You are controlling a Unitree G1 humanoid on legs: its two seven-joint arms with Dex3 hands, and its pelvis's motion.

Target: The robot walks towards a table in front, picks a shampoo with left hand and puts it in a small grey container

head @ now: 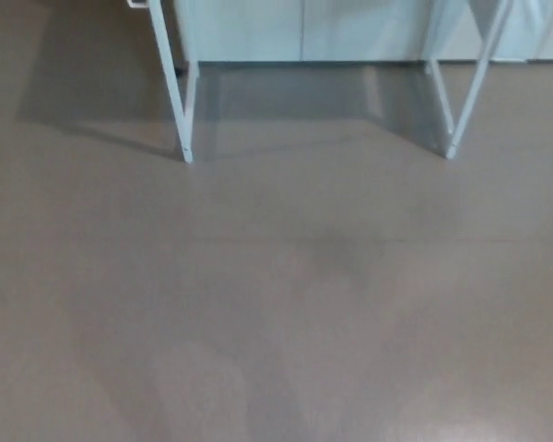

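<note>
No shampoo and no grey container show in the head view. Neither of my hands is in the picture. Only the lower parts of a table appear at the top: a white left leg and a white right leg, both slanting down to the floor. The tabletop lies outside the picture.
Brownish-grey floor fills most of the view between me and the table legs. A pale wall or cabinet base runs behind the legs at the top edge. Shadows of the table fall on the floor under it.
</note>
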